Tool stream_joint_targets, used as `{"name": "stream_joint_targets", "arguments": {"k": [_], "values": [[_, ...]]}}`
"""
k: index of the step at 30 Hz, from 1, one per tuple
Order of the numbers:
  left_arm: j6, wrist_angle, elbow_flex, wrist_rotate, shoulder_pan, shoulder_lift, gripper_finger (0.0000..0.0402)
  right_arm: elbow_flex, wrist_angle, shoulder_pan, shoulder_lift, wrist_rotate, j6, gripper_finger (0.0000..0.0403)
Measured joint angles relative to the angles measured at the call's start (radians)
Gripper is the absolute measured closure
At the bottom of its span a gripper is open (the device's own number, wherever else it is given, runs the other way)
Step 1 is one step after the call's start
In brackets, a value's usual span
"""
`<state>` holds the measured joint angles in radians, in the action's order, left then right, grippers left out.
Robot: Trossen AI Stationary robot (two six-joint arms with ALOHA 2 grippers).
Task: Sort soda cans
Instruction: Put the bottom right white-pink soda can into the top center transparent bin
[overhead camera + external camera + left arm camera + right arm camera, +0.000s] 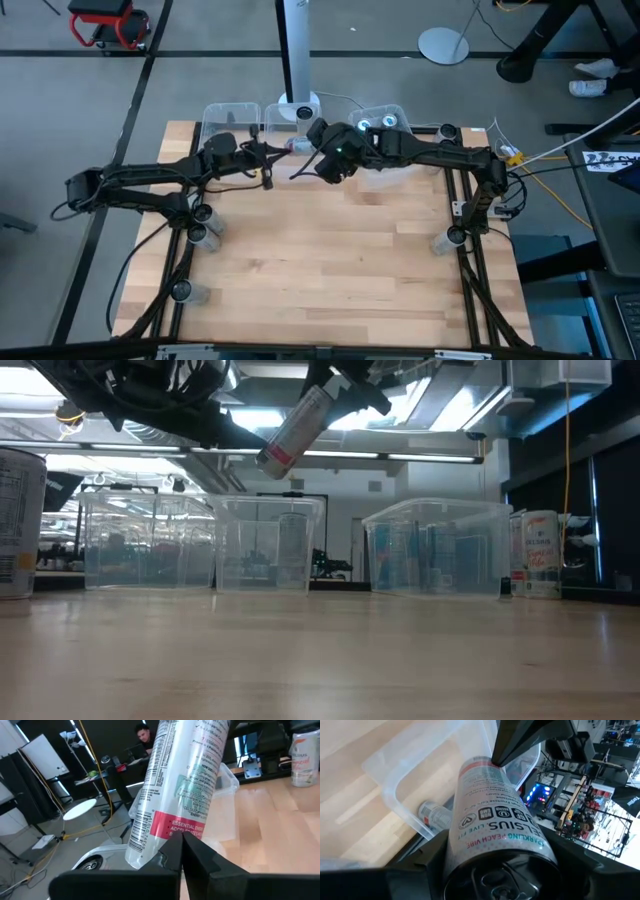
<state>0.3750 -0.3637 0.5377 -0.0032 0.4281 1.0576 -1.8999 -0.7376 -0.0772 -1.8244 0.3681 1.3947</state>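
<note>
Wooden tabletop (330,260) below me, clear bins (268,545) along its far edge — I hold one white Celsius can (296,428) tilted in the air above them. My right gripper (500,870) clasps its top end; my left gripper (180,851) is shut beside the pink-banded base.

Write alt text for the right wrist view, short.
A slim white Celsius soda can with a red band fills the frame, its top held in the right gripper while the left gripper is shut beside its far end. Behind it, a clear plastic bin sits on the wooden table.
</note>
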Motion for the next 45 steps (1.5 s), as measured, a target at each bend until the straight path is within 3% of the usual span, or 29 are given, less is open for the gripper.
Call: {"name": "stream_joint_targets", "arguments": {"k": [9,12,20,25,32,45], "values": [[-0.002,-0.018,-0.001,-0.008,0.012,0.001,0.0398,0.0,0.006,-0.002,0.0,-0.02,-0.003,0.0156],[-0.027,-0.005,0.0,-0.018,0.009,-0.004,0.0397,0.0,0.005,-0.008,0.0,0.031,-0.003,0.0156],[-0.114,0.227,-0.002,-0.03,-0.052,-0.104,0.0397,-0.008,0.002,-0.107,-0.006,0.044,0.002,0.0156],[-0.184,0.372,-0.01,-0.025,-0.083,-0.139,0.0396,-0.007,0.004,-0.184,-0.039,-0.008,0.022,0.0156],[-0.194,0.384,-0.04,-0.023,-0.086,-0.128,0.0396,-0.005,0.043,-0.252,-0.121,-0.141,0.02,0.0156],[-0.211,0.375,-0.04,-0.026,-0.08,-0.098,0.0396,-0.005,0.043,-0.282,-0.228,-0.205,0.025,0.0156]]}}
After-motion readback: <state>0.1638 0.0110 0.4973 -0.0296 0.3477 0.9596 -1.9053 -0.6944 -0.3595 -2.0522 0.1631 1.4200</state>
